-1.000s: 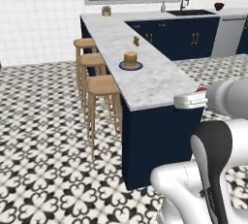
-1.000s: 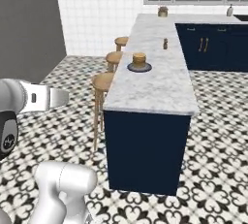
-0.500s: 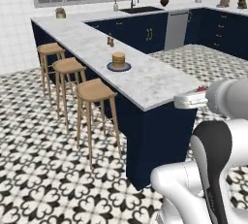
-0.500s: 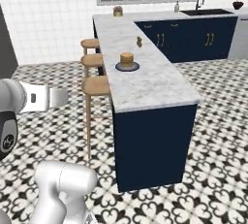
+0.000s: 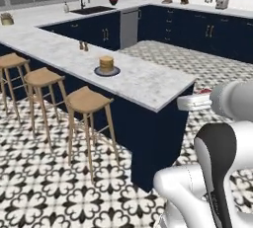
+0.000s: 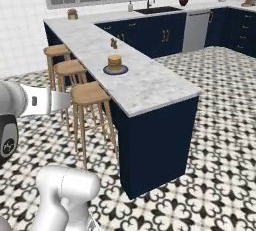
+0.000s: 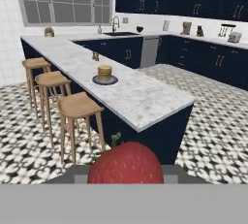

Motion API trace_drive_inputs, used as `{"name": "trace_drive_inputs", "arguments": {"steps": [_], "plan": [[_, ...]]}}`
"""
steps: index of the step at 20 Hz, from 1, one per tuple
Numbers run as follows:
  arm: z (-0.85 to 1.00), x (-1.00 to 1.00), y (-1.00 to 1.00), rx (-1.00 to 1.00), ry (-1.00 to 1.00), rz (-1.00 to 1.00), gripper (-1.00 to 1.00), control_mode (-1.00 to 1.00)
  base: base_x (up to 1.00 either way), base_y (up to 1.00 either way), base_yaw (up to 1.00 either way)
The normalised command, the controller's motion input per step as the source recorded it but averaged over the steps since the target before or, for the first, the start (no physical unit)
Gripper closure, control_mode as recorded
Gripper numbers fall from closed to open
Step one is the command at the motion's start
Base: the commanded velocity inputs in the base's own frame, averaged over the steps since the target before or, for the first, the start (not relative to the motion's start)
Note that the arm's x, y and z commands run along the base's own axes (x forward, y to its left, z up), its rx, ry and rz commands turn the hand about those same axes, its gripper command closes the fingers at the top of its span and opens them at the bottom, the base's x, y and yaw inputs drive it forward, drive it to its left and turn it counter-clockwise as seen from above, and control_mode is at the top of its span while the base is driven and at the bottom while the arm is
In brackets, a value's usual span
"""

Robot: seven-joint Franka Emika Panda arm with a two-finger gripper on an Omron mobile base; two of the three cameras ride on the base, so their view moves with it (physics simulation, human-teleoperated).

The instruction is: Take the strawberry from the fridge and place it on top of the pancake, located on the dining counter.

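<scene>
Now | gripper [image 7: 126, 177] closed on strawberry [image 7: 125, 164] | pancake [image 7: 104, 72] far ahead, slightly left, on dining counter [image 7: 140, 99]

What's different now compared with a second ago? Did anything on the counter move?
Nothing on the counter moved. The whole view swung because the robot's base drove and turned, bringing the counter's stool side more into view. The pancake sits on its plate as before, the stools are unmoved, and the fingers still hold the strawberry.
</scene>
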Motion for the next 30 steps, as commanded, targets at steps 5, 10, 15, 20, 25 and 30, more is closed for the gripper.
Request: {"name": "trace_drive_inputs", "arguments": {"steps": [5,10,15,20,25,30], "plan": [[0.0,0.0,0.0,0.0,0.0,0.0,1.0,1.0,0.09,1.0,-0.5],[0.0,0.0,0.0,0.0,0.0,0.0,1.0,1.0,0.29,1.0,-0.46],[0.0,0.0,0.0,0.0,0.0,0.0,1.0,1.0,0.38,1.0,-0.46],[0.0,0.0,0.0,0.0,0.0,0.0,1.0,1.0,0.08,0.99,-0.49],[0.0,0.0,0.0,0.0,0.0,0.0,1.0,1.0,0.0,0.98,-0.45],[0.0,0.0,0.0,0.0,0.0,0.0,1.0,1.0,0.0,1.0,-0.41]]}}
